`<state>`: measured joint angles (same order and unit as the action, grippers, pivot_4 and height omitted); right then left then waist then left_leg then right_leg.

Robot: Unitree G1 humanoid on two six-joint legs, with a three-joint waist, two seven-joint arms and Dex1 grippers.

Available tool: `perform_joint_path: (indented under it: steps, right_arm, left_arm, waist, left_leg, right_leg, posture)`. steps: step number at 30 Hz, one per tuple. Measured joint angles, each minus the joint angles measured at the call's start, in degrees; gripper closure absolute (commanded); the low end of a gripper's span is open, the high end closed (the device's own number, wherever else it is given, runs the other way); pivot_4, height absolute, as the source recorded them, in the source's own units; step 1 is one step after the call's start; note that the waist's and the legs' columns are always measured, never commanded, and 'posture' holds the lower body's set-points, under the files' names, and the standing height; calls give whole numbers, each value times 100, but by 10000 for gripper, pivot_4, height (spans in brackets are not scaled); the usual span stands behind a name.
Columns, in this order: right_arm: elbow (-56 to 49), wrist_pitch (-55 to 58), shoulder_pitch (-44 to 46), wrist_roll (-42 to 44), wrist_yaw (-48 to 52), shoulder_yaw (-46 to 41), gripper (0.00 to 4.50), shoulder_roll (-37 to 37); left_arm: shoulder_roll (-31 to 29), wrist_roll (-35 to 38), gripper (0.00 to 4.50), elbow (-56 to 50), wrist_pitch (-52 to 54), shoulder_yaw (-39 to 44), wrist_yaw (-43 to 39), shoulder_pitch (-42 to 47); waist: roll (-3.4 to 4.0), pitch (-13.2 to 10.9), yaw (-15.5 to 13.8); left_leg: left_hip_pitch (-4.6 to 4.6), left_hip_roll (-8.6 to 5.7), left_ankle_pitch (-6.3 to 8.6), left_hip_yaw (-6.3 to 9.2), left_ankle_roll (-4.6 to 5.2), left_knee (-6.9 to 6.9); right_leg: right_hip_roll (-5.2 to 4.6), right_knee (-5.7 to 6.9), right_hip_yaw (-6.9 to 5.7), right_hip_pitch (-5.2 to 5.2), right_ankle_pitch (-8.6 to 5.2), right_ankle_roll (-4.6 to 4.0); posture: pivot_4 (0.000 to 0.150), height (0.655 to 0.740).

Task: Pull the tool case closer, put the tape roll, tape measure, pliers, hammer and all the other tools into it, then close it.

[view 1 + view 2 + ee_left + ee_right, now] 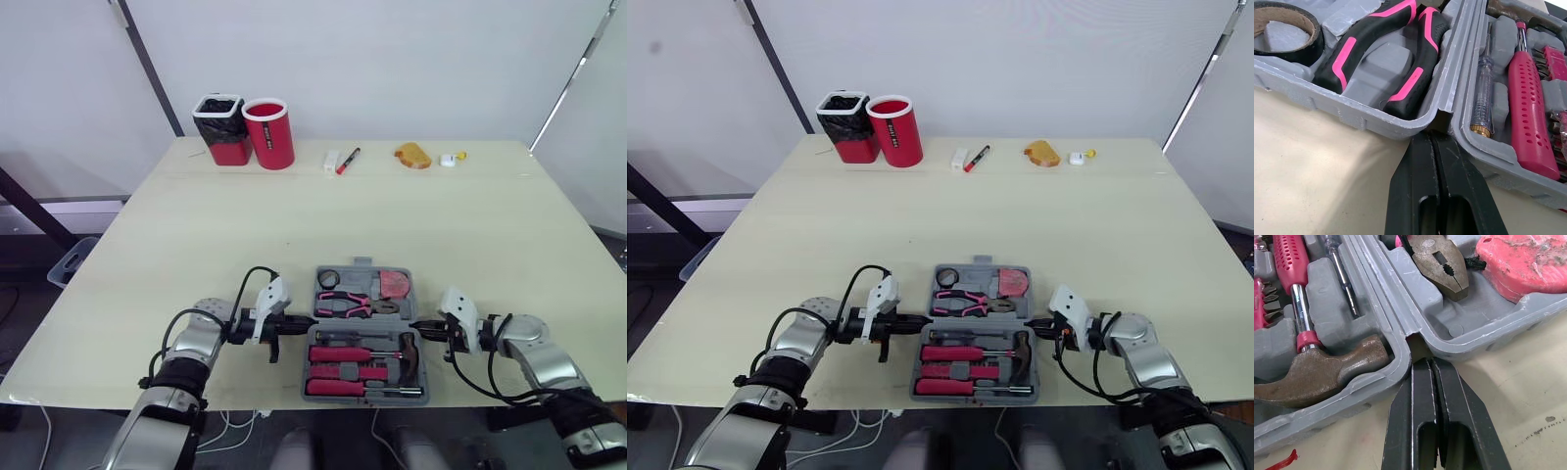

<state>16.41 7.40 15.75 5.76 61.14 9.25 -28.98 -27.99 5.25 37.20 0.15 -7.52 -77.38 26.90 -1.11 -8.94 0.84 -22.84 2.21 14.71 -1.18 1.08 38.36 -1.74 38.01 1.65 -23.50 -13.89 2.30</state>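
The grey tool case (363,263) lies open near the table's front edge. Its far half holds the black tape roll (327,278), the pink-handled pliers (345,305) and the pink tape measure (395,284). Its near half holds the hammer (409,351) and screwdrivers (343,353). My left gripper (306,320) is shut with nothing in it, tips against the case's left side at the hinge (1432,128). My right gripper (421,325) is also shut and empty, its tips touching the hinge notch (1418,346) on the right side.
At the table's far edge stand a red cup (269,133) and a red bin with a black liner (220,127). A marker (348,160), a white block (331,161), an orange lump (412,155) and a small white item (449,159) lie there too.
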Motion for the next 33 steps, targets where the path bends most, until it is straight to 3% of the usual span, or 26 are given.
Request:
perform_joint_path:
  steps: [15,20,24,25,28,30,33]
  right_arm:
    - [25,-110,-47,30,-173,-11,44419,48]
    - [-83,365,-242,405,-259,-431,44419,-207]
    - [-260,814,-351,804,-79,-796,28543,-475]
    - [-277,866,-347,863,-56,-819,22848,-478]
    - [-275,1132,-272,1131,22,-905,12106,-458]
    - [-156,1604,-50,1406,76,-1044,700,-465]
    - [53,2305,406,1642,107,-1063,700,-460]
  left_arm:
    - [-131,54,45000,-106,-54,-83,2,-65]
    - [-407,164,45000,-55,-228,47,22,-146]
    - [-671,542,45000,-513,-268,410,-167,-468]
    - [-677,623,45000,-669,-265,435,-232,-527]
    - [-736,929,45000,-1560,-163,434,-518,-936]
    - [-772,1144,45000,-2263,121,341,-633,-1220]
    - [-781,1324,45000,-2881,620,182,-631,-1290]
  waist:
    - [0,0,7]
    - [0,-1,11]
    - [0,-2,-3]
    - [0,-2,-6]
    - [1,-2,-7]
    - [2,-3,-7]
    - [2,-3,-5]
  left_leg:
    - [2,1,0,0,0,0]
    - [2,2,0,-1,0,0]
    - [-2,4,0,0,0,0]
    - [-2,4,0,-1,0,0]
    - [-3,3,0,-5,0,0]
    - [-2,3,0,-5,0,0]
    - [-1,3,0,-2,0,1]
  right_leg:
    - [1,1,1,0,0,0]
    - [1,1,1,-1,0,-1]
    - [-2,0,0,-2,0,-1]
    - [-3,0,1,-2,0,-1]
    - [-7,-2,4,-2,0,-1]
    - [-7,-1,4,-2,0,-1]
    - [-4,1,1,-2,1,-1]
  posture:
    - [1500,7400]
    - [1500,7400]
    - [1500,7400]
    - [1500,7400]
    - [1500,7400]
    - [1500,7400]
    - [1500,7400]
